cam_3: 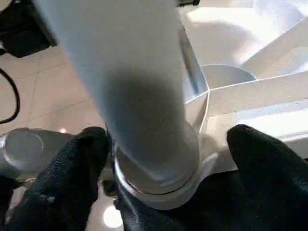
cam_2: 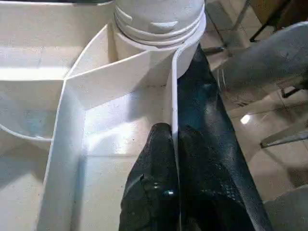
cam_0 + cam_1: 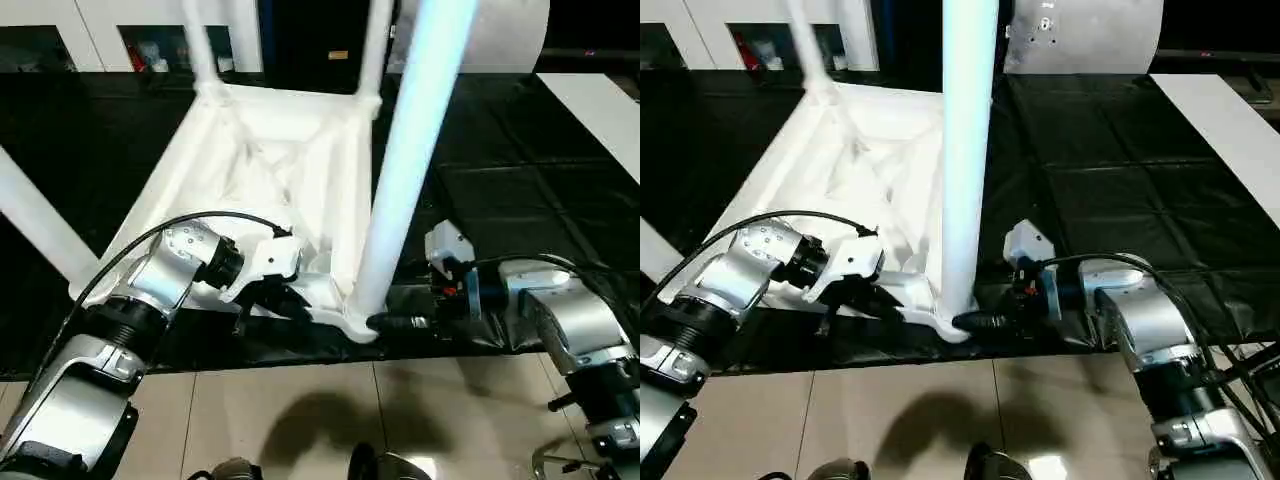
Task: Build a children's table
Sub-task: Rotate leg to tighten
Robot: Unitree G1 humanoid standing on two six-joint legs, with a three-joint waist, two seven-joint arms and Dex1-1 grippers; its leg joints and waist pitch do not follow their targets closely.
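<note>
The white plastic children's table [image 3: 270, 170], a rounded-corner rectangular top with a ribbed hollow underside, lies upside down on the black-covered bench [image 3: 520, 190], its long round tapering white legs standing upward. The near leg [image 3: 405, 170] rises from the corner socket closest to the robot, at the bench's front edge above the tiled floor [image 3: 300, 410].

The left gripper [image 2: 174, 159] has its two black fingers [image 2: 151, 178] pinched on the thin side wall of the tabletop just beside that corner socket, one finger inside the hollow and one outside.

The right gripper [image 1: 166, 159] sits at the base of the near leg with its black fingers spread wide, one on each side of the leg's collar; whether they touch it I cannot tell.

White cabinets [image 3: 60, 30] stand beyond the bench.
</note>
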